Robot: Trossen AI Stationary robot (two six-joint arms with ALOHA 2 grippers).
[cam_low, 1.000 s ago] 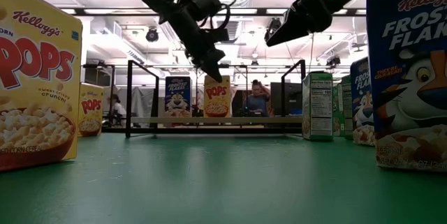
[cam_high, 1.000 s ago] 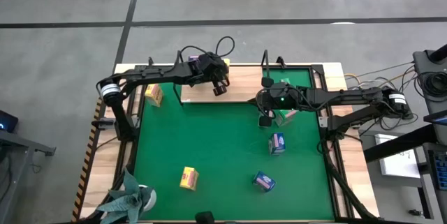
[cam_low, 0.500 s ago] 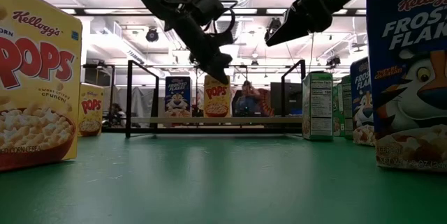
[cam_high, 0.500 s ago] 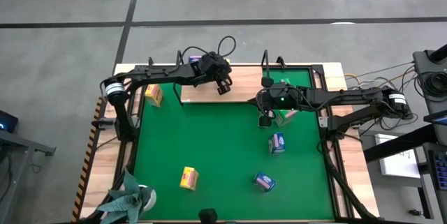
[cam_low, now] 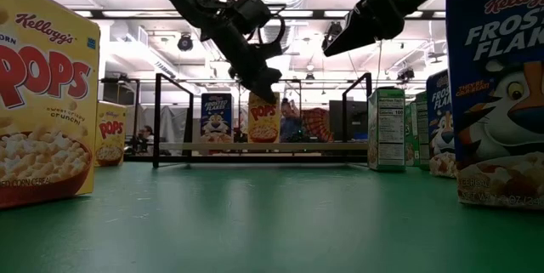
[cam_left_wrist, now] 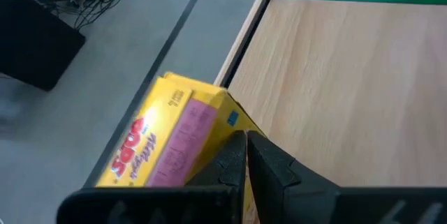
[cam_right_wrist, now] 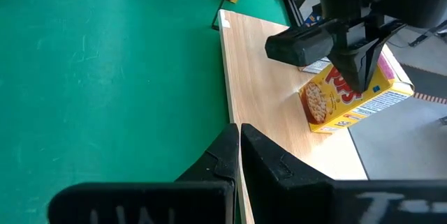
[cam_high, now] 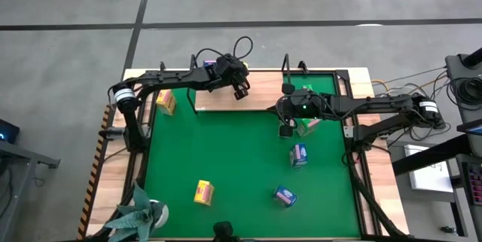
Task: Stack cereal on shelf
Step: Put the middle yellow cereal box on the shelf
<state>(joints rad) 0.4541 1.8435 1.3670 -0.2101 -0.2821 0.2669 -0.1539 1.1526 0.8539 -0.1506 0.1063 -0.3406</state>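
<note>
The shelf [cam_high: 260, 91] is a light wooden board at the far side of the green mat. On it stand a blue cereal box [cam_low: 217, 118] and a yellow cereal box [cam_low: 263, 120], both upright. My left gripper [cam_low: 265, 93] is shut and slants down onto the yellow box [cam_left_wrist: 167, 140]. My right gripper [cam_high: 286, 130] hangs shut above the mat to the right of the shelf and holds nothing. A green box [cam_high: 307, 125] stands on the mat right beside it. My left gripper has its shut fingertips [cam_right_wrist: 363, 81] against the top end [cam_left_wrist: 227, 116] of the yellow box, at the corner nearest the shelf's middle. The fingers come from above, slanting down toward the far edge. The box stands upright on the shelf, at its far edge.
Loose boxes stand on the mat: two blue [cam_high: 299, 154] [cam_high: 284, 195], one yellow [cam_high: 203, 192], another yellow [cam_high: 166, 102] at the far left. Black wire uprights [cam_low: 157, 120] [cam_low: 368, 111] stand at the shelf's ends. A potted plant [cam_high: 139, 212] sits at the near left corner.
My left gripper, still shut, has gone a little toward the far edge and down, from over the shelf's middle onto the yellow box's top. The box stays upright where it was.
</note>
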